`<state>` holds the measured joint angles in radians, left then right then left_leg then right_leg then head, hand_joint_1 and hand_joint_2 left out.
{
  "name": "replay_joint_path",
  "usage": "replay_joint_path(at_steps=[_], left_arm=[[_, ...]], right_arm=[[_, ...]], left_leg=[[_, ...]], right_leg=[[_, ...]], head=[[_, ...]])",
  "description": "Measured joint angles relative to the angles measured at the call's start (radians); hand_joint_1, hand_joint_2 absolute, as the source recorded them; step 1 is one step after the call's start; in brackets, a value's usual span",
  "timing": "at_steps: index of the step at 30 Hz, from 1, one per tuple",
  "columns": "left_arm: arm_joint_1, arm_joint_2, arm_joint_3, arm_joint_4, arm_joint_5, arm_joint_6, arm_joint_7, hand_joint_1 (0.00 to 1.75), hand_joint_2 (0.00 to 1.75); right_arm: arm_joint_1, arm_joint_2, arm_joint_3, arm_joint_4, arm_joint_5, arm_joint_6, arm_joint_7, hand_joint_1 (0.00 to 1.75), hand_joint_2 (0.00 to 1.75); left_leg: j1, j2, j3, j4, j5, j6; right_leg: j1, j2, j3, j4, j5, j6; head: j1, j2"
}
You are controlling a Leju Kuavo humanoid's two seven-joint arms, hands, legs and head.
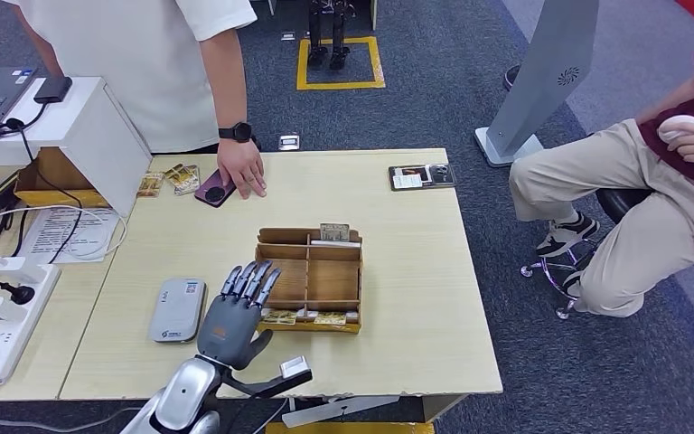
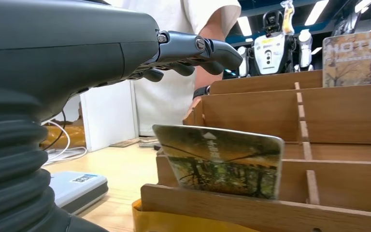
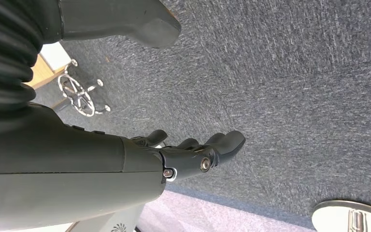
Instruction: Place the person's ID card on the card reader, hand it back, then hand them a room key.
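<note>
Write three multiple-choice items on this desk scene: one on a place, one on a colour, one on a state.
1. Where is the card reader?
A. Left of the wooden tray
B. Inside the tray
C. On the floor

2. What colour is the phone by the person's hand?
A. White
B. Dark maroon
C. Yellow

3. What does the left hand hold?
A. A room key
B. The reader
C. Nothing

Answers: 1 A, the reader lies on the table beside the tray's left wall. 2 B, its back looks dark maroon. 3 C, the fingers are spread above the table with nothing in them.

Mock hotel reception in a robot lab, desk [image 1: 398, 271], key-card rack [image 1: 311, 278], card reader [image 1: 177, 310], carpet [image 1: 434, 81], humanoid robots [image 2: 269, 46]
</note>
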<state>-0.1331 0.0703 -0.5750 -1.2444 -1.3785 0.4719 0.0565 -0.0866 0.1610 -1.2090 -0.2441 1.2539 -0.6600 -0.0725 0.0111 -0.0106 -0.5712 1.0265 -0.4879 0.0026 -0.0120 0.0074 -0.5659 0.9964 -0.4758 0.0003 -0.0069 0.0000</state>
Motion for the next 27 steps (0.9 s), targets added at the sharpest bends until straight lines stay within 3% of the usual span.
replay_joint_path(at_steps=[18, 27], left_arm=[[0.006, 0.016, -0.001, -0.01, 0.023, 0.032, -0.01, 0.0, 1.75], [0.026, 0.077, -0.001, -0.091, 0.019, 0.013, -0.026, 0.0, 1.75]], right_arm=[[0.0, 0.0, 0.0, 0.0, -0.001, -0.002, 0.0, 0.0, 1.75], [0.002, 0.0, 0.0, 0.0, -0.015, -0.006, 0.0, 0.0, 1.75]], left_leg=[[0.0, 0.0, 0.0, 0.0, 0.0, 0.0], [0.0, 0.0, 0.0, 0.0, 0.0, 0.0]], right_leg=[[0.0, 0.0, 0.0, 0.0, 0.0, 0.0], [0.0, 0.0, 0.0, 0.0, 0.0, 0.0]], head=[[0.0, 0.0], [0.0, 0.0]])
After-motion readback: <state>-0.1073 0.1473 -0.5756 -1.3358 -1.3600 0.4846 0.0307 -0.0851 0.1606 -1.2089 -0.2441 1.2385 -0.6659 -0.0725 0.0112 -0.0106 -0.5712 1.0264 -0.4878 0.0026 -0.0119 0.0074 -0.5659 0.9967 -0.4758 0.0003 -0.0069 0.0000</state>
